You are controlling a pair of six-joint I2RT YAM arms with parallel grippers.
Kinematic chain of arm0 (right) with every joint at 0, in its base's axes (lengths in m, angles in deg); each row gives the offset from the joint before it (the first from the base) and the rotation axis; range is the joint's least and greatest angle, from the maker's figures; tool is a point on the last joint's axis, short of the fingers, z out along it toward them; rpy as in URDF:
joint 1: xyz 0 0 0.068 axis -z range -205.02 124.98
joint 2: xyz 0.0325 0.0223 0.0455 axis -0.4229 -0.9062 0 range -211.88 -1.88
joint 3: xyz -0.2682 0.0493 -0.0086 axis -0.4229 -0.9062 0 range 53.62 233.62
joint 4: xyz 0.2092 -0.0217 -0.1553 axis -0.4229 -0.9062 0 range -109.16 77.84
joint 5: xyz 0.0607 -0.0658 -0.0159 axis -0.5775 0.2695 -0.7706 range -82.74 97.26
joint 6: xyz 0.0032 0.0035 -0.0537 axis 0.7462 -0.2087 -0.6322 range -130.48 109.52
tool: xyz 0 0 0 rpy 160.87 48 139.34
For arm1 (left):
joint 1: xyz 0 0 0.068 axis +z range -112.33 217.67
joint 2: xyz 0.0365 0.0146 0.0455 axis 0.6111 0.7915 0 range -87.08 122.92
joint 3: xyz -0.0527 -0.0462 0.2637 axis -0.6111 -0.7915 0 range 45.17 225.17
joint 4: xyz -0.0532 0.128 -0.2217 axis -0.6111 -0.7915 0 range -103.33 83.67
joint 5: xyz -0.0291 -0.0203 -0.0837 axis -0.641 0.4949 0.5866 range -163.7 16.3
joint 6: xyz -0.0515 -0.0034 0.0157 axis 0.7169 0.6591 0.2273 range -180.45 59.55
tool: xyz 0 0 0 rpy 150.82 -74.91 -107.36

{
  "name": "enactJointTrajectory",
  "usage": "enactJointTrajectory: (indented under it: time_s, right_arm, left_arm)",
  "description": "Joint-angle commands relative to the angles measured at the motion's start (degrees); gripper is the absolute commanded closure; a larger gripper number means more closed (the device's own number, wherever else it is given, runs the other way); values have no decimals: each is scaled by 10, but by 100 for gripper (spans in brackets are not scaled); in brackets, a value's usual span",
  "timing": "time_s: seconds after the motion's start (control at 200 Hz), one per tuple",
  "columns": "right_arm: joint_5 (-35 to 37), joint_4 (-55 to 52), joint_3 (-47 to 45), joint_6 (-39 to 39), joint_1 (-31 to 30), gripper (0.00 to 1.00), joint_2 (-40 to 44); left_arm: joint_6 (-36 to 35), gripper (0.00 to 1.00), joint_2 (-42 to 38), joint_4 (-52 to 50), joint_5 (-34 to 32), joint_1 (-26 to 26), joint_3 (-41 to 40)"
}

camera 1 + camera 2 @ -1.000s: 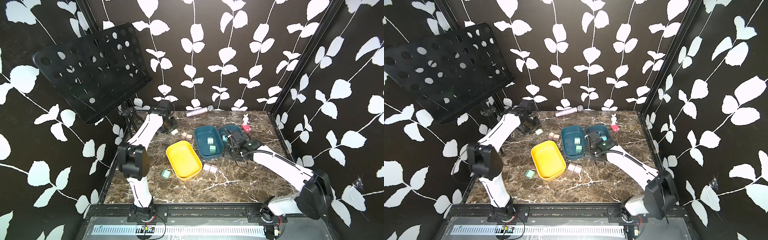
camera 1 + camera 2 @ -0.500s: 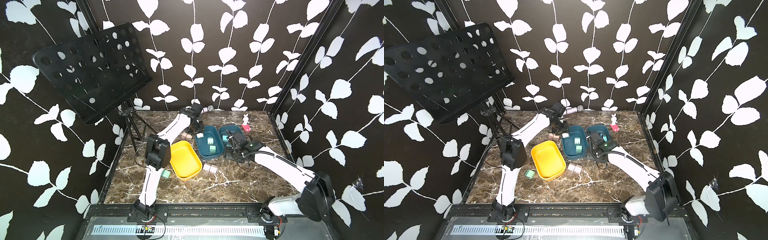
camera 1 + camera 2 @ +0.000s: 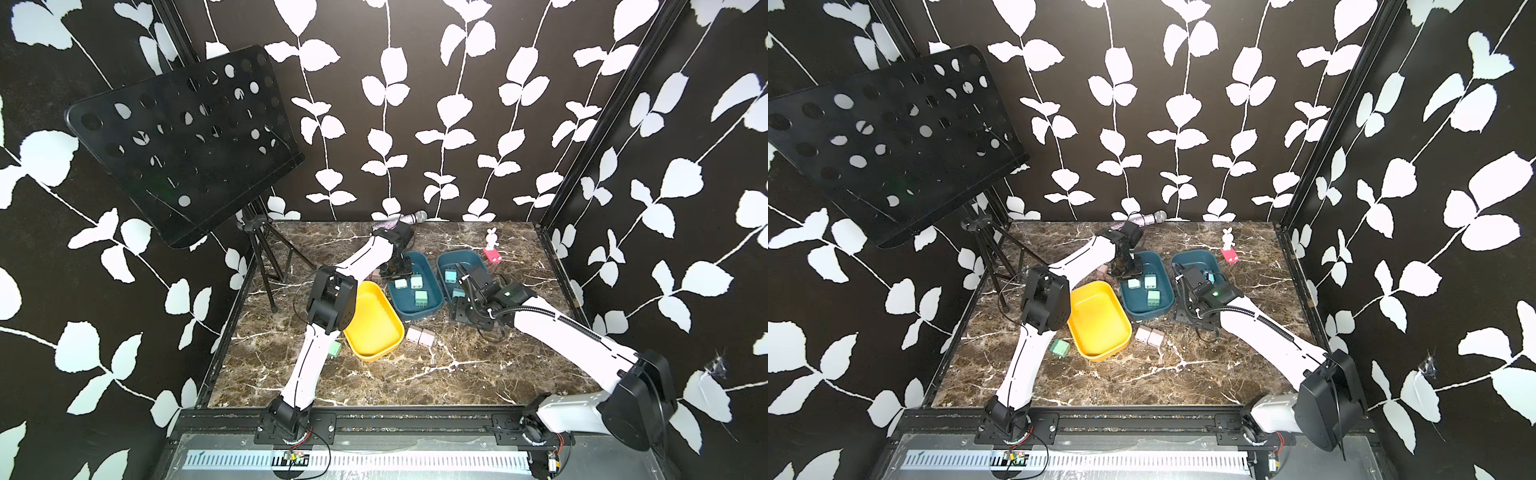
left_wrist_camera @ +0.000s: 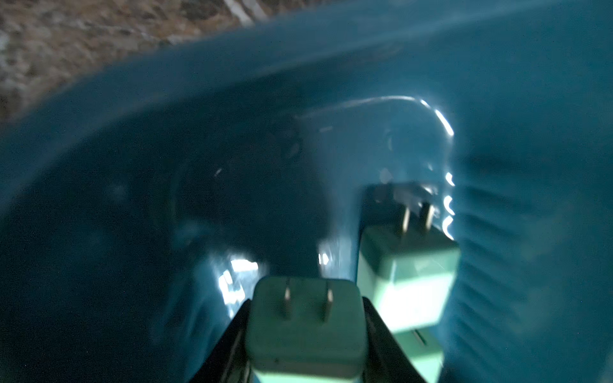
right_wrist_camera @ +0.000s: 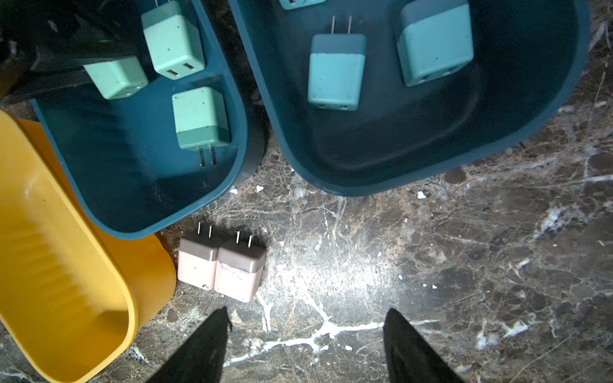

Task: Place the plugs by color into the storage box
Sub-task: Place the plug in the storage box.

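My left gripper [image 4: 305,331] is shut on a teal-green plug [image 4: 305,325], low inside the left teal storage box [image 3: 405,308], as the right wrist view also shows that plug [image 5: 116,78]. Two more green plugs [image 3: 416,282] [image 3: 420,298] lie in this box. The right teal box [image 3: 461,259] holds light blue plugs [image 5: 335,73] [image 5: 434,43]. My right gripper [image 5: 305,331] hangs open over bare marble, near two pinkish-beige plugs [image 5: 220,265] beside the empty yellow box [image 3: 372,320]. Another green plug [image 3: 1060,348] lies by the left arm. Pink plugs [image 3: 1101,271] sit behind it.
A black music stand [image 3: 183,145] on a tripod fills the back left corner. A microphone [image 3: 401,220] lies along the back wall. A white rabbit toy [image 3: 491,245] stands at the back right. Bare marble shows along the table's front edge.
My left arm has swung from the table's back left over to the left teal box, carrying the green plug down into it. The right arm has barely moved.
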Motion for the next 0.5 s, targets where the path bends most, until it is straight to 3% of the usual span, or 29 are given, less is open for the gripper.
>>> enactJointTrajectory:
  time_s: [0.0, 0.305, 0.4, 0.495]
  right_arm:
    - [8, -29, 5, 11, 2, 28, 17]
    - [11, -35, -4, 20, 2, 28, 35]
    - [10, -29, -8, 24, 2, 28, 36]
    - [9, -21, -4, 24, 2, 28, 31]
  left_arm:
    - [-5, 59, 15, -12, -27, -13, 19]
    - [-6, 50, 33, -37, -43, -17, 38]
    - [-9, 35, 29, -62, -44, -18, 75]
    - [4, 30, 13, -98, -39, -16, 117]
